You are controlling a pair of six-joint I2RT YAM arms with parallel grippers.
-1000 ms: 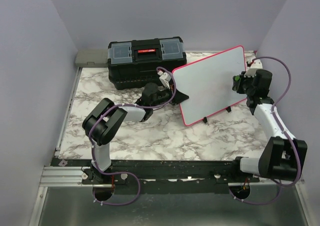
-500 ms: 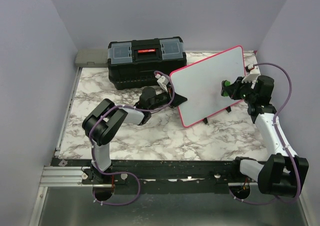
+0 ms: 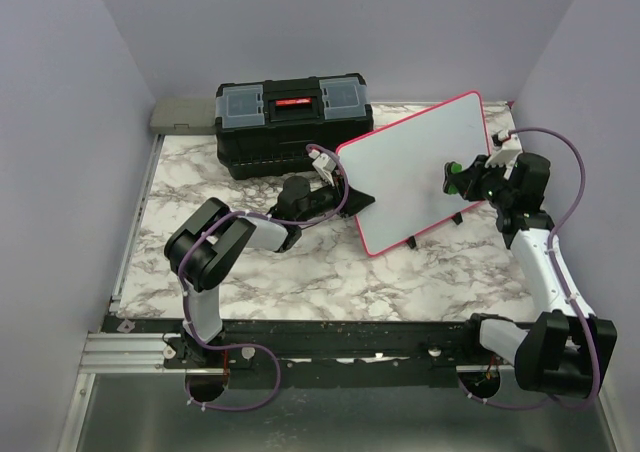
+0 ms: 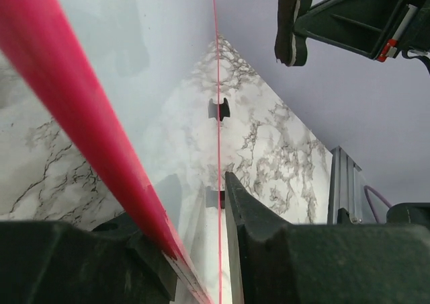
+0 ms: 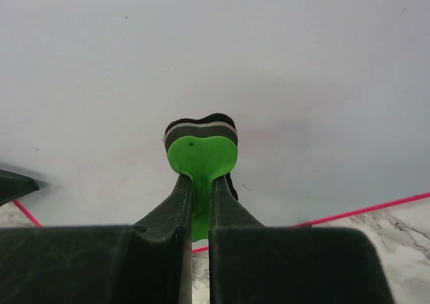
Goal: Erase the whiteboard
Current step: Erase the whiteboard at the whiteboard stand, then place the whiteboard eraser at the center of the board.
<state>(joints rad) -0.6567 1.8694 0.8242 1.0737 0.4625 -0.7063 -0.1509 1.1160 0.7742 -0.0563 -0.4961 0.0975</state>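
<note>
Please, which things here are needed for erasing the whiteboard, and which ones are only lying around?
For the job: whiteboard, held tilted; green eraser in the right gripper; left gripper open around the board's rim.
Lying about: black toolbox; grey flat object beside it.

No txt reading anywhere: flat white, pink-rimmed whiteboard (image 3: 415, 167) is showing blank; red strip (image 3: 294, 102) on black plastic toolbox (image 3: 291, 142) is blurring out.

Whiteboard (image 3: 415, 167) stood tilted on bench (image 3: 300, 272), right of centre. Toolbox (image 3: 290, 122) sat behind it to the left, at bench's back edge. Left jaws stood open around board's left edge. Right jaws held eraser (image 3: 452, 177) before board's right half.
</note>
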